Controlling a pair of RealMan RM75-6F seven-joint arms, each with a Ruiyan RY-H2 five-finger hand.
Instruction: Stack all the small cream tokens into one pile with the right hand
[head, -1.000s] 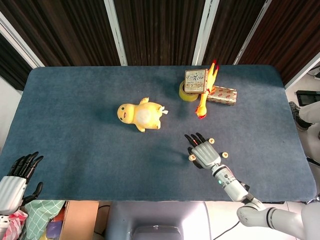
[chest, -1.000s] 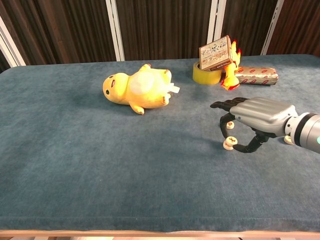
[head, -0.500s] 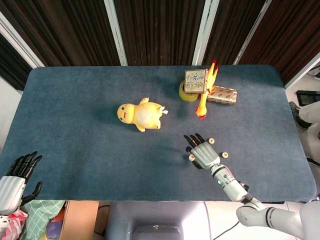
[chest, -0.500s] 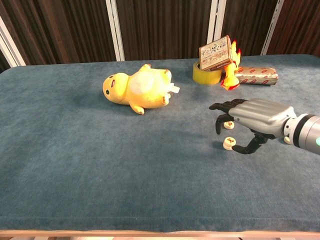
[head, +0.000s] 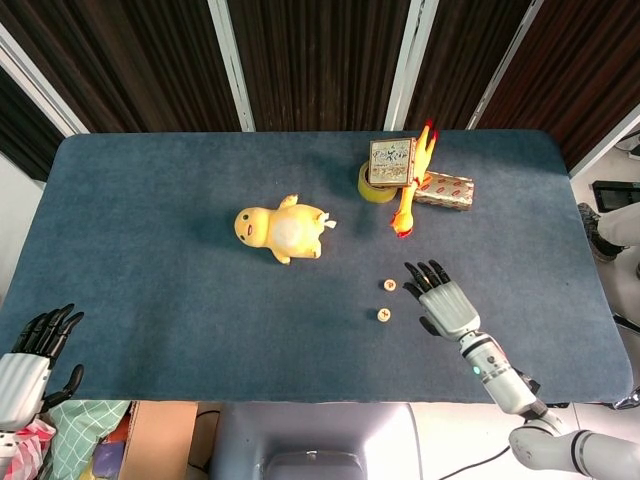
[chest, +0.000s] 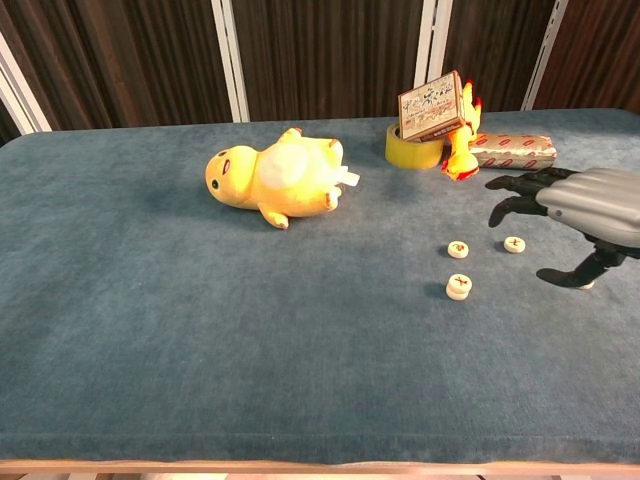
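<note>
Near the right front of the dark blue felt-covered table (head: 150, 200), the right hand (head: 447, 300), grey-backed with black fingers, hangs palm down with its fingers spread and curved, holding nothing. Just to its left lie three small round cream tokens: a single farther token (head: 389, 285) and a nearer stack of two, none touched by the hand. The chest view shows what the overhead view hides: a fourth cream token (chest: 514, 244) lies below the black fingertips (chest: 500, 212) with clear space above it, and a sliver of what may be a fifth shows by the thumb at the right edge, too covered to be sure. From overhead the hand's back conceals both. The overhead view alone takes in the left hand (head: 30, 362), off the table's front left corner, its fingers loosely apart and nothing in them. A yellow plush duck-like toy (head: 280, 229) lies on its back mid-table. At the far right, a small patterned box (head: 391, 160) rests tilted on a yellow tape roll (chest: 412, 152), a yellow and red rubber chicken (head: 411, 190) leans beside them, and a red-and-white wrapped packet (head: 445, 190) lies just beyond.
</note>
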